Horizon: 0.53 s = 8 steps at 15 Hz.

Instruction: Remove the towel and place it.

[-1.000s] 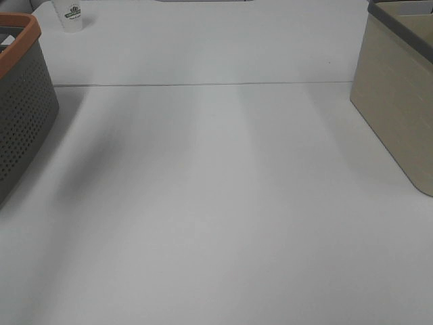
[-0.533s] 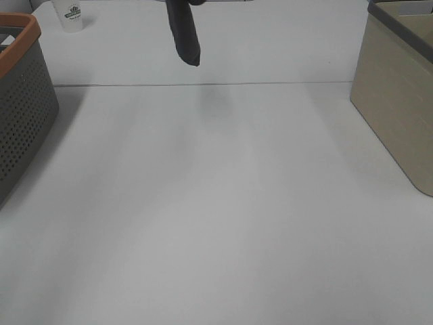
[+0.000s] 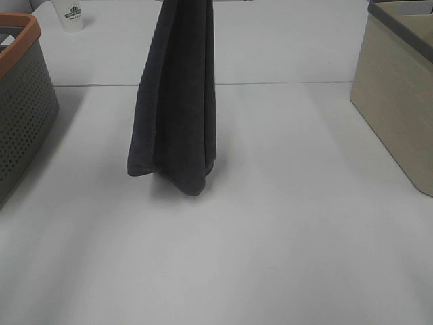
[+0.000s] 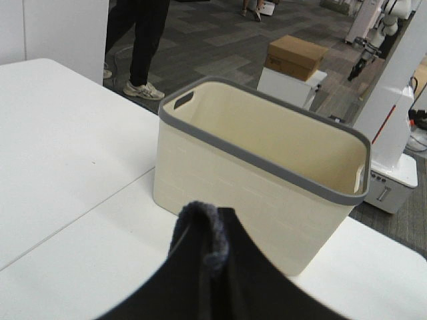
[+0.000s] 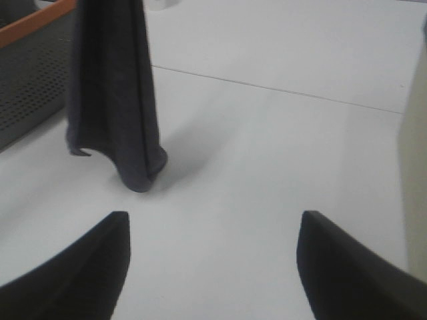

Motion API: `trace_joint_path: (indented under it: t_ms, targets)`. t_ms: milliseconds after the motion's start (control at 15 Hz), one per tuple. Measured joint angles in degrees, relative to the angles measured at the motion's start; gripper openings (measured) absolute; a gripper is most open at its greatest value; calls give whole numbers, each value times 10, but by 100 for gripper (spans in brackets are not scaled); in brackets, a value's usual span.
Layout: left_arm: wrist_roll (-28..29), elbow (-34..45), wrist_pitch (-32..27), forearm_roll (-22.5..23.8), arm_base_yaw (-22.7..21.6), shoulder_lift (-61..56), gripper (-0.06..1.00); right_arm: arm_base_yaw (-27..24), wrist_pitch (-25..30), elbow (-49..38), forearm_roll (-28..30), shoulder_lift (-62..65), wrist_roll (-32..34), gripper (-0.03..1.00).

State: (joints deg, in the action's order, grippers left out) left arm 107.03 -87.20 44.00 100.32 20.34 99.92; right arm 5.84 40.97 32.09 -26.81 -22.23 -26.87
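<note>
- Exterior high: towel [image 3: 174,101] hangs bunched over the table [image 3: 304,237], its tip at or just above the surface.
- Left gripper [image 4: 212,267] pinches its top, we judge, so it drapes.
- Right gripper [image 5: 212,217] spread, empty.

On my left I see a dark grey perforated plastic basket [image 3: 24,115] with an orange rim, on my right a beige rectangular plastic basket [image 3: 399,101] with a grey rim. Both stand on the flat white table [image 3: 270,237]. A small white printed paper cup [image 3: 71,15] stands at the far left.
</note>
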Motion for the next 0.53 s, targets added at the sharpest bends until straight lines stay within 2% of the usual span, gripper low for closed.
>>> trace_joint_path:
  t_ms: [67,267,400,467,533]
  targets:
    - [-6,2,1,1,0,3,0,0,-2,0,-30,-13,-29,69]
    - [-37,3,6,2,0,6,0,0,-9,0,-209,-127,-259,68]
    - [-40,3,10,2,0,6,0,0,-13,0,-309,-216,-383,64]
    - [-40,3,10,2,0,6,0,0,-15,0,-350,-257,-434,63]
    - [-39,3,10,2,0,6,0,0,-16,0,-370,-279,-457,63]
